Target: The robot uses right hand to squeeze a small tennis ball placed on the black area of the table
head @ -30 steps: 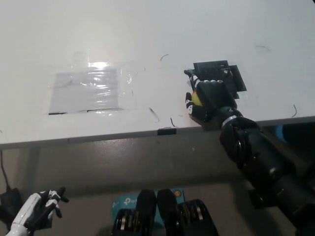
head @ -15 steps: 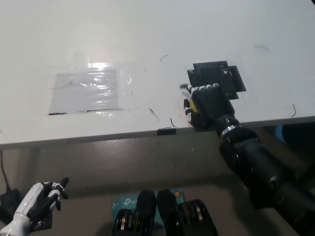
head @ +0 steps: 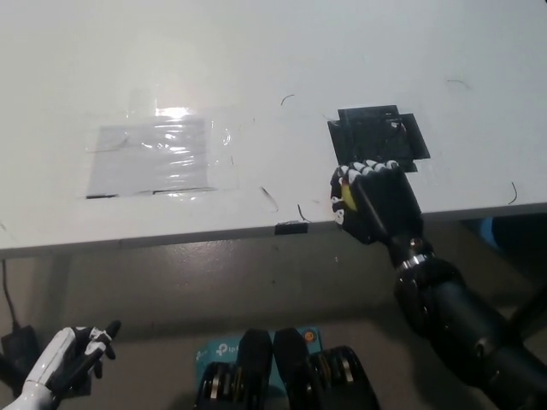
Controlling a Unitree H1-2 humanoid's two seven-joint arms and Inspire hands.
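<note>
My black right hand (head: 376,201) is closed around a small yellow tennis ball (head: 347,197), of which only a sliver shows between the fingers. The hand hangs over the table's near edge, just in front of the black area (head: 379,137), which lies bare on the white table (head: 273,68). My white left hand (head: 73,357) rests low at the bottom left, below the table, holding nothing, fingers loosely curled.
A shiny grey taped patch (head: 154,158) lies on the table's left half. A small black tab (head: 291,227) sits on the front edge. A teal box (head: 214,350) lies on the floor below.
My right hand has drawn back toward the table's near edge with the ball in it, and its fingers have closed tighter. The left hand shifted slightly.
</note>
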